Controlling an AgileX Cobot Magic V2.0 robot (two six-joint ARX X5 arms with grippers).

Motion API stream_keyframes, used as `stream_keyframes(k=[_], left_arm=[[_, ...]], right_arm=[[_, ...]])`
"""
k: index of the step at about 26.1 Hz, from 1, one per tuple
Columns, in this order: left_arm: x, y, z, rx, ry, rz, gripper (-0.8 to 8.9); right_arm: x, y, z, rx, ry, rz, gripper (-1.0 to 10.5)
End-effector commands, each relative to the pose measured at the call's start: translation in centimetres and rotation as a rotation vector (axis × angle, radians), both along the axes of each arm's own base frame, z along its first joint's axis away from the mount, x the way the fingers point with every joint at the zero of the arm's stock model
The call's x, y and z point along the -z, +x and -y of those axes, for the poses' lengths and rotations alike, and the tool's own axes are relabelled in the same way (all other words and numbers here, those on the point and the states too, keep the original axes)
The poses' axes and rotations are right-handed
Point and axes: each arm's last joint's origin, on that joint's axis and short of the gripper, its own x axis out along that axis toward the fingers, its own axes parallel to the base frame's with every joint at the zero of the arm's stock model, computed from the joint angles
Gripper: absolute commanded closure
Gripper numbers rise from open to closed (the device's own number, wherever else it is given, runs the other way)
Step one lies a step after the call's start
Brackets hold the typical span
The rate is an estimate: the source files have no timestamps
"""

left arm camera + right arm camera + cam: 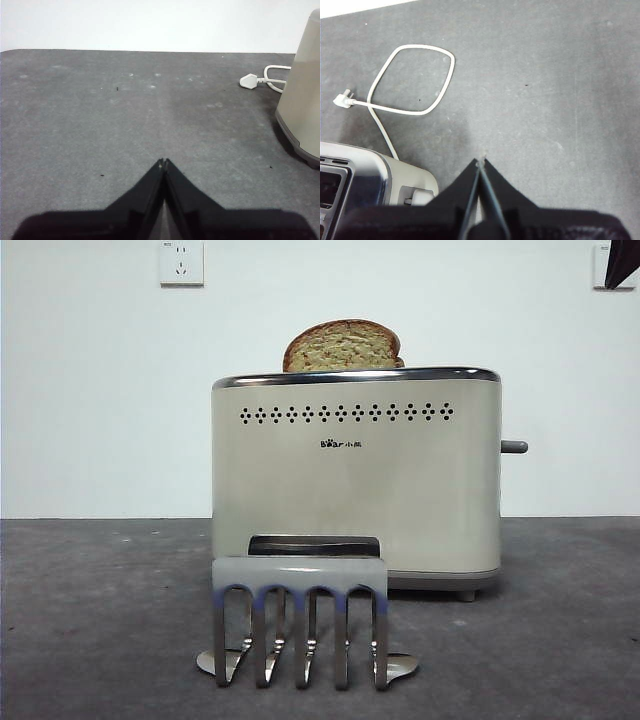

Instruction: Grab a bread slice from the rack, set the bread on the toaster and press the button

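The slice of bread (343,347) stands upright in the slot of the cream toaster (355,480), with its rounded top above the chrome rim. The silver rack (300,625) stands in front of the toaster with nothing between its loops. The grey button (514,447) sticks out from the toaster's right end. My right gripper (481,161) is shut and holds nothing. It hovers high above the table beside that end of the toaster (365,172). My left gripper (163,161) is shut and empty, low over bare table, with the toaster (302,100) off to one side.
A white power cord (415,80) with its plug (248,81) lies looped on the dark grey table behind the toaster. A black arm tip (620,262) shows at the top right corner of the front view. White wall sockets (181,262) sit high on the wall.
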Motion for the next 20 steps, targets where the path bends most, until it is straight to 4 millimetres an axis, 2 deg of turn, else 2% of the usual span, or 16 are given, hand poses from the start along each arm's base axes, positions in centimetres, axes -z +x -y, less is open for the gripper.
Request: stream_keyframes(k=[1, 3, 6, 8, 9, 11, 16, 20], left_arm=[[0.3, 0.1, 0.0, -0.001, -0.006, -0.002, 8.17], [0.3, 0.1, 0.0, -0.001, -0.006, -0.002, 8.17], [0.3, 0.1, 0.0, -0.001, -0.006, -0.002, 8.17], [0.3, 0.1, 0.0, -0.001, -0.006, -0.003, 8.18], [0.3, 0.1, 0.0, -0.001, -0.006, -0.002, 8.17], [0.3, 0.1, 0.0, -0.001, -0.006, -0.003, 8.17], [0.3, 0.1, 0.0, -0.001, -0.006, -0.003, 8.17], [0.3, 0.1, 0.0, -0.001, -0.006, -0.002, 8.18]], right_arm=[[0.0, 0.1, 0.1, 0.006, -0.017, 0.006, 9.5], [-0.6, -0.7, 0.4, 0.049, -0.054, 0.027, 9.5], [-1.6, -3.7, 0.5, 0.061, -0.063, 0.092, 9.5], [-1.2, -6.0, 0.7, 0.073, -0.122, 0.200, 9.5], [-0.4, -7.2, 0.9, 0.084, -0.172, 0.259, 9.5], [2.4, -9.9, 1.2, 0.123, -0.211, 0.348, 9.5], [12.2, -16.3, 1.1, 0.055, -0.315, 0.426, 9.5], [17.1, -18.1, 0.9, -0.041, -0.360, 0.510, 9.5]])
